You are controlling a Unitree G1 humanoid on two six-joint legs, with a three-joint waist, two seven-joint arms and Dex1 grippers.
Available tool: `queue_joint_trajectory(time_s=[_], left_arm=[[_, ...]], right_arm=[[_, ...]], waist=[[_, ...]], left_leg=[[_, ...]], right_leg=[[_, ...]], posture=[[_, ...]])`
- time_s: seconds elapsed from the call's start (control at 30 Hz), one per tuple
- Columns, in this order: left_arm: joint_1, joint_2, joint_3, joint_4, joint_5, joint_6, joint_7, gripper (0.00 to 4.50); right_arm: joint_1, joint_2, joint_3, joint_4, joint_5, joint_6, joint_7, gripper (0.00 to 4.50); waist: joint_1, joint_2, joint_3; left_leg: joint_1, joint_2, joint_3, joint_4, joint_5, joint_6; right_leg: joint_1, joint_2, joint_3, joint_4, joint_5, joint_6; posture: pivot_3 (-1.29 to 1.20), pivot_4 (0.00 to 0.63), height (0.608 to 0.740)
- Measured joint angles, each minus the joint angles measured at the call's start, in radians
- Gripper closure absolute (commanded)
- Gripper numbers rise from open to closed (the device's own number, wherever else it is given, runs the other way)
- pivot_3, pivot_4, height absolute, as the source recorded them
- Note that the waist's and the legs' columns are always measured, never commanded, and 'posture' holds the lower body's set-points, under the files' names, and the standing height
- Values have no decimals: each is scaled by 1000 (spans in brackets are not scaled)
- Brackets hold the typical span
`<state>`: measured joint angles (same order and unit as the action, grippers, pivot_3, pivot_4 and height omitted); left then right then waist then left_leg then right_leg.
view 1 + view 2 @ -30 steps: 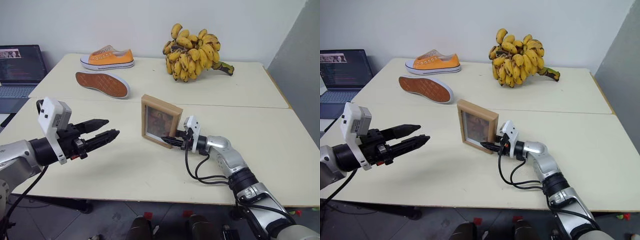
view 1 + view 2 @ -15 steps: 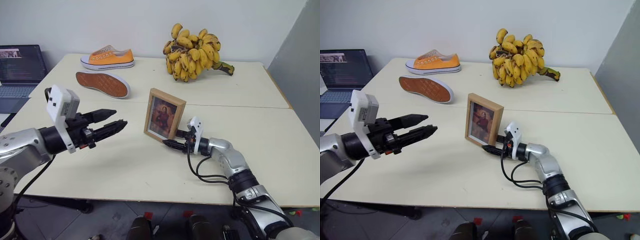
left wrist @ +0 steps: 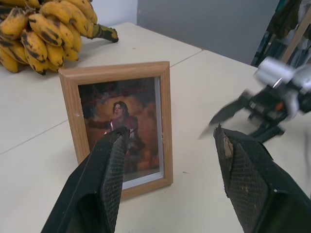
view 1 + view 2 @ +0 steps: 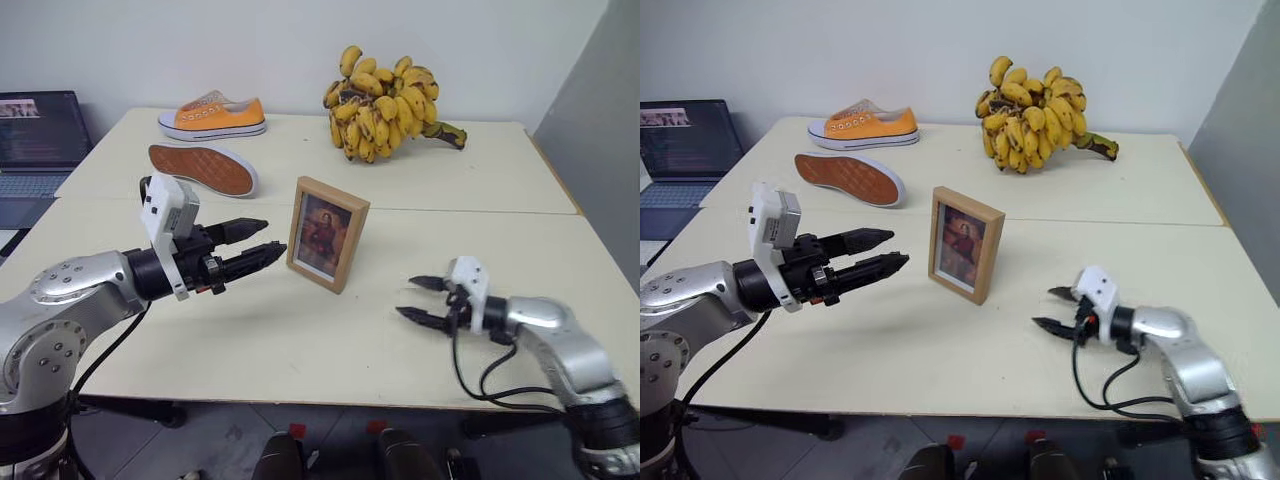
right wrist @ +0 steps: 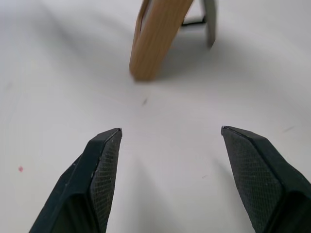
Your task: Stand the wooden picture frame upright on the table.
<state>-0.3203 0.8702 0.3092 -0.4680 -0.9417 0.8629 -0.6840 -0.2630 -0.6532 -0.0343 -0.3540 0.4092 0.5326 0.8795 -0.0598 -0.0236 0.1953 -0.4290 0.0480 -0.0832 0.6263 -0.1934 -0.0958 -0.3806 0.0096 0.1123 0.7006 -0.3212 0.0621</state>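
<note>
Light wood marks your target: the wooden picture frame (image 4: pixel 327 233) stands upright near the middle of the table (image 4: pixel 300 340), just on the near side of the seam that runs across the tabletop, its portrait facing you. From the right wrist view you can see its edge and the dark prop leg behind it resting on the surface.

Your left gripper (image 4: pixel 262 243) hovers just beside the frame's left edge, fingers spread and holding nothing, pointing across toward the frame. Your right gripper (image 4: pixel 424 301) sits well apart from the frame, closer to the near edge and toward the right side, its two black fingers also spread wide with nothing between them; neither touches the frame.

Toward the far edge you have a bunch of bananas (image 4: pixel 385 106) right of centre. Near the far left corner an orange sneaker (image 4: pixel 212 117) stands on its sole, and a second sneaker (image 4: pixel 203 168) lies on its side just nearer, sole facing you. Off the left edge sits a laptop (image 4: pixel 40 135).
</note>
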Motion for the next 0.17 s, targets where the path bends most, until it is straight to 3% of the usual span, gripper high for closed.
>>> queue_joint_trajectory(time_s=[0.17], left_arm=[[-25, 3, -13, 40, 24, -3, -25, 1493]], right_arm=[[-87, -6, -128, -176, 169, 204, -122, 1077]], waist=[[3, -1, 0]], left_leg=[[0, 0, 0, 0, 0, 0]], right_leg=[[1, 0, 0, -2, 0, 0]], posture=[[0, 150, 740]])
